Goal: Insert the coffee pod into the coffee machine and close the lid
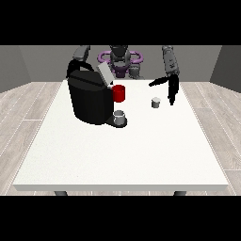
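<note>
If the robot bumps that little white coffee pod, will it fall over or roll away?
The coffee pod looks short and squat, standing upright on the white table, so it would probably slide rather than tip. It seems small, likely light. On its side, its round shape might roll.

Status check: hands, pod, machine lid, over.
Hand at view's right open, beside small grey coffee pod, not touching. Black coffee machine lid up. Other hand hidden.

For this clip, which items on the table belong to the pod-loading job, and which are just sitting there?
Part of the job:
- coffee pod, small and grey, on the table beside the robot hand at the view's right
- coffee machine, black, lid raised
- red pod holder, on the machine

Just sitting there:
- grey cup, on the machine's front base
</note>
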You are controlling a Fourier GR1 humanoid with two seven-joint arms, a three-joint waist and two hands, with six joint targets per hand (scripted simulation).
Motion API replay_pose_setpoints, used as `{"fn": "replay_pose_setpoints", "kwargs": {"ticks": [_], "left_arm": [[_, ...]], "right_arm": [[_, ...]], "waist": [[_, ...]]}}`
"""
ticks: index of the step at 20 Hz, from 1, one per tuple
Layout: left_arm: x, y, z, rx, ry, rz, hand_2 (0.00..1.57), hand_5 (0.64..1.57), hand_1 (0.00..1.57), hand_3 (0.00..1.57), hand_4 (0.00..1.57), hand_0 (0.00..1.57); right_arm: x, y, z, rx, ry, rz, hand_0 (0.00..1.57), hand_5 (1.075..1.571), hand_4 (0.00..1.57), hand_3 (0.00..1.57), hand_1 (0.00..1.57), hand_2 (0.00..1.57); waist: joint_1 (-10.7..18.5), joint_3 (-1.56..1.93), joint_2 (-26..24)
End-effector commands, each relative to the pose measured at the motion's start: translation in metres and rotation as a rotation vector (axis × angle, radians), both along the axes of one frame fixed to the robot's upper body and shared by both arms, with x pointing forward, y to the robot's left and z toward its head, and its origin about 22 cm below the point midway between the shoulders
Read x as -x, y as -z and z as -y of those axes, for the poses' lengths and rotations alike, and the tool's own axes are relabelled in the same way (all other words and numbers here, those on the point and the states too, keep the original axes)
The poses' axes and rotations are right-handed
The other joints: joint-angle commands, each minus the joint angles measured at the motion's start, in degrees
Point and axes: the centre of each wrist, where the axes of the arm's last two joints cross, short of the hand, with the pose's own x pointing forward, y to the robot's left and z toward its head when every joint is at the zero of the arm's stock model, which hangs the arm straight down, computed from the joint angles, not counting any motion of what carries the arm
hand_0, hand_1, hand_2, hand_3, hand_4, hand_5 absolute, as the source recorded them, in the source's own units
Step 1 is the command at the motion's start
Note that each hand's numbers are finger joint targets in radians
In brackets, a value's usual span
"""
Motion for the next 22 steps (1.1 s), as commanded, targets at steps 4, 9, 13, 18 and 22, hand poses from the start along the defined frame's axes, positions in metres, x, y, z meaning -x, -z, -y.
{"fn": "replay_pose_setpoints", "kwargs": {"ticks": [4,9,13,18,22], "left_arm": [[-0.008,0.015,0.015,-0.112,0.031,-0.042,0.37,1.571,0.0,0.0,0.0,0.0],[-0.01,0.018,-0.011,-0.135,-0.01,-0.102,0.72,1.571,0.65,0.35,0.0,0.65],[-0.01,0.029,0.0,-0.239,0.0,-0.123,0.74,1.571,0.62,0.48,0.0,0.62],[-0.011,0.022,-0.014,-0.346,0.061,-0.123,0.7,1.571,0.57,0.41,0.0,0.57],[-0.018,0.02,-0.012,-0.41,0.01,-0.052,0.79,1.571,0.65,0.53,0.0,0.65]], "right_arm": [[-0.001,0.023,0.002,0.048,0.027,-0.05,0.0,1.571,0.42,0.0,0.0,0.0],[-0.003,0.02,0.003,0.059,0.02,-0.048,0.0,1.571,0.41,0.0,0.0,0.0],[-0.008,0.013,-0.003,0.042,-0.007,-0.075,0.0,1.571,0.39,0.0,0.0,0.0],[-0.011,0.018,0.006,0.039,0.016,-0.063,0.0,1.571,0.45,0.0,0.0,0.0],[-0.004,0.011,-0.027,0.027,-0.005,-0.044,0.0,1.571,0.52,0.0,0.0,0.0]], "waist": [[0.2,0.01,0.3],[-0.3,0.0,0.0],[-1.1,0.0,0.2],[-0.2,0.01,0.6],[-1.8,-0.01,1.7]]}}
